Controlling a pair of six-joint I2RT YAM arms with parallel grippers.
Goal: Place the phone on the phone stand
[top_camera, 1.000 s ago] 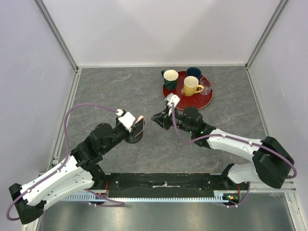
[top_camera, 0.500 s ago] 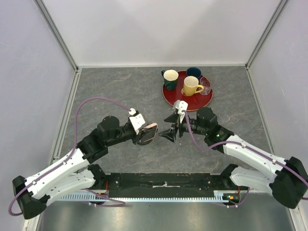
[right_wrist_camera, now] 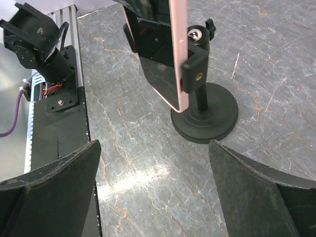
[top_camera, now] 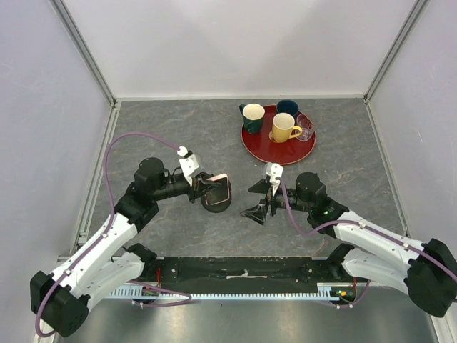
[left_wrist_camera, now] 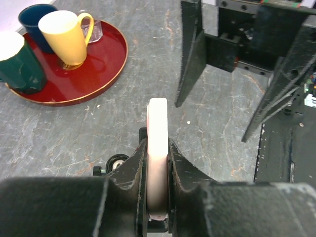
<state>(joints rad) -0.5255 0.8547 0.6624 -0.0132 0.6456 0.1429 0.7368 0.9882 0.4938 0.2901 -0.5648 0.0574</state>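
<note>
The phone stands on edge, black screen with a pale pink rim, and my left gripper is shut on it. In the left wrist view its pink edge sits squeezed between both fingers. The phone stand is right under it. In the right wrist view the stand's round base rests on the table and its clamp arm wraps the lower edge of the phone. My right gripper is wide open just right of the stand, with nothing between its fingers.
A round red tray sits at the back right with a dark green mug, a yellow mug, a blue mug and a glass. The black base rail runs along the near edge.
My right gripper has opened wide and backed off to the right of the phone. The left gripper, still shut on the phone, has shifted right and turned it above the stand.
</note>
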